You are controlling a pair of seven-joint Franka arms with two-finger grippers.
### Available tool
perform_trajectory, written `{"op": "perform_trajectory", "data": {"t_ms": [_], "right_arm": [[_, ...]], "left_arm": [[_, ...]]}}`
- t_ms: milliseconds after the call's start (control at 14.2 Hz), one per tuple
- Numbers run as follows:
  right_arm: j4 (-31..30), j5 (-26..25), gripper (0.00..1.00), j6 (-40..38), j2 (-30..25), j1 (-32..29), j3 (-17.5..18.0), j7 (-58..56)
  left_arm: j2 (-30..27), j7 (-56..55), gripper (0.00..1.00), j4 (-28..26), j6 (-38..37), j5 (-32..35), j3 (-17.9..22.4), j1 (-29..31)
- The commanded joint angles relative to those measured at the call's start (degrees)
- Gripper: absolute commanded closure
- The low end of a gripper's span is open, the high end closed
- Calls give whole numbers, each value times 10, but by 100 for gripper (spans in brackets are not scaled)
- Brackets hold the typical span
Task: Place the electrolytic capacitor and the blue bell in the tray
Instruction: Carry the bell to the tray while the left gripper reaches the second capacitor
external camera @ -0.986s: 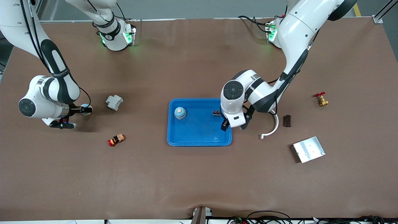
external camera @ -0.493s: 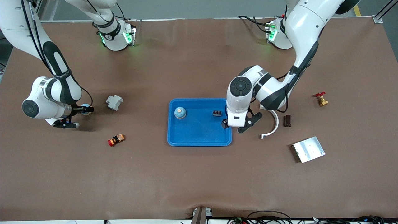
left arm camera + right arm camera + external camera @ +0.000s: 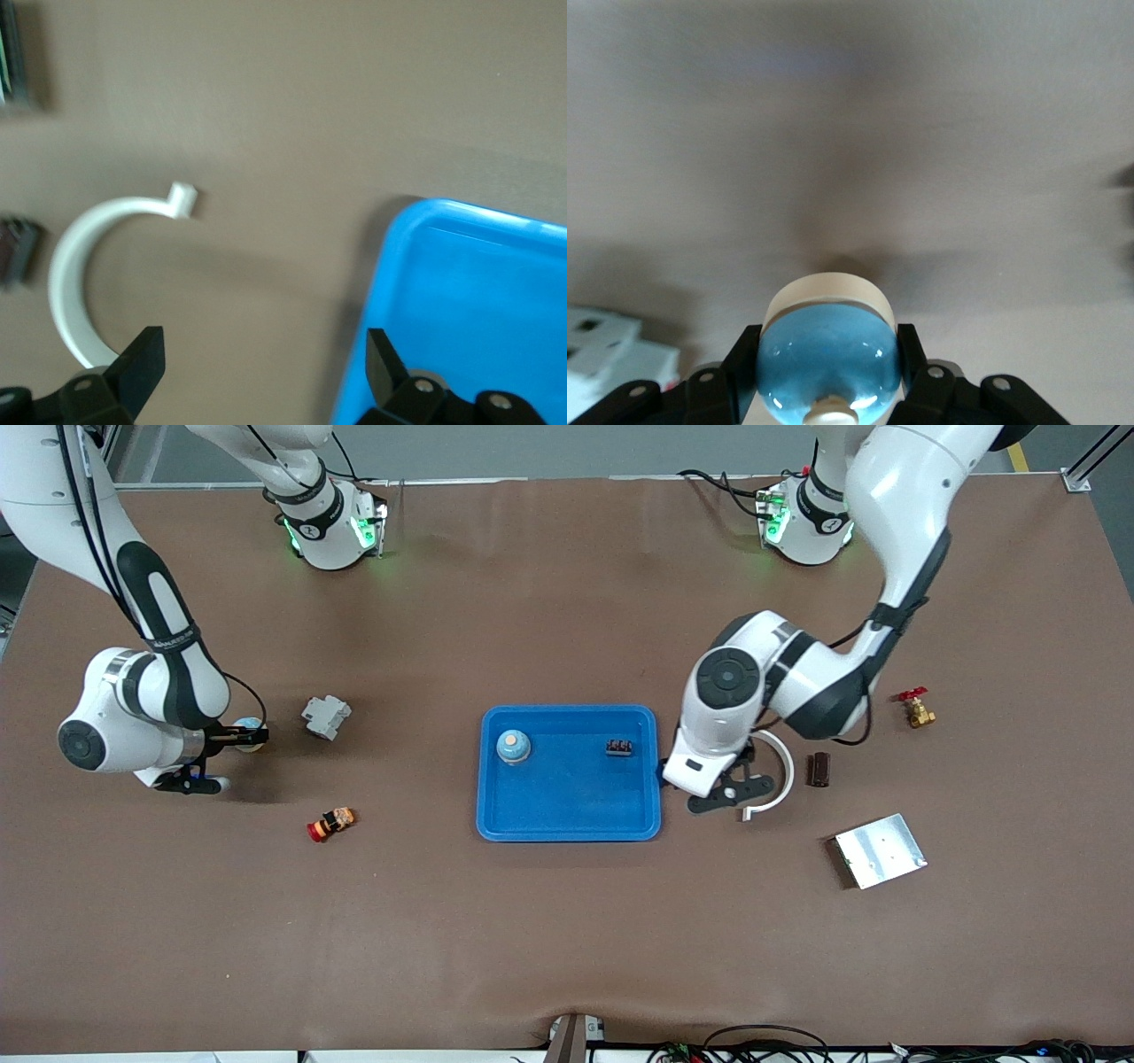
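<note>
You have two arms and two tools at the desk. The right tool [image 3: 826, 376] is pressed onto one blue bell [image 3: 829, 350], low at the desk surface toward the right arm's end; in the front view that bell [image 3: 249, 735] shows as a small pale-blue round thing between the dark fingers. The left tool [image 3: 261, 372] hangs spread and empty, well above the desk at the tray's short rim toward the left arm's end, between the tray [image 3: 571, 828] and one white curved piece [image 3: 780, 779].

Count one blue tray, about mid-desk. Inside it you have two things: one round blue-and-tan bell-like part [image 3: 513, 745] near the corner toward the right arm's end and the bases, and one small dark part [image 3: 618, 747] with reddish marks near the corner toward the left arm's end and the bases. They lie well apart. I cannot tell whether the dark part is the capacitor.

Outside the tray, toward the right arm's end: one grey block [image 3: 325, 716] beside the held bell, and one red-and-orange part [image 3: 331, 824] nearer the front edge. Toward the left arm's end: one dark brown block [image 3: 819, 770] just beside the white curve, one brass valve [image 3: 916, 708] with a red handle, and one silver plate [image 3: 880, 850] nearer the front edge.
</note>
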Motion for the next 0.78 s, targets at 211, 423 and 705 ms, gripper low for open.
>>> {"op": "perform_trajectory", "data": {"t_ms": [211,423,705], "right_arm": [[132,38,100,-128,-10,62,13,16],[151,66,100,-140,-27,120,13,66],[225,95,100,-134,-15,222,13,210]], "left_arm": [[-48,147,0,-87,5,4,-109,181],[-85,222,0,-149,39,6,-154,268],[-111,277,0,-243,144,7,-183,353]]}}
